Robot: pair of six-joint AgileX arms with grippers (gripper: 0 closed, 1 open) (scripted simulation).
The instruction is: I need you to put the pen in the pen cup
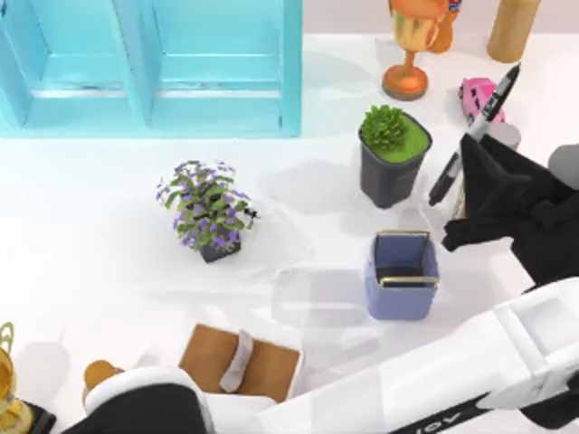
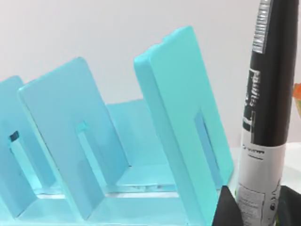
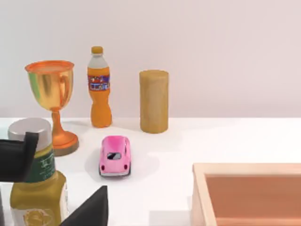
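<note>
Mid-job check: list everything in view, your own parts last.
slim pen: 1, black and grey-white, in left claw
square pen cup: 1, periwinkle blue, right of centre
potted green plant: 1, dark grey pot, behind the cup
purple-flowered plant: 1, dark pot, centre-left
slotted rack: 1, turquoise, back left
trophy cup: 1, gold, back right
soda bottle: 1, orange, back right
wooden cylinder: 1, tan, back right
toy car: 1, pink, back right
grey-capped bottle: 1, yellow, near car
brown-topped box: 1, white, front
left claw: 1, black, shut on pen
right arm: 1, parked, right edge
</note>
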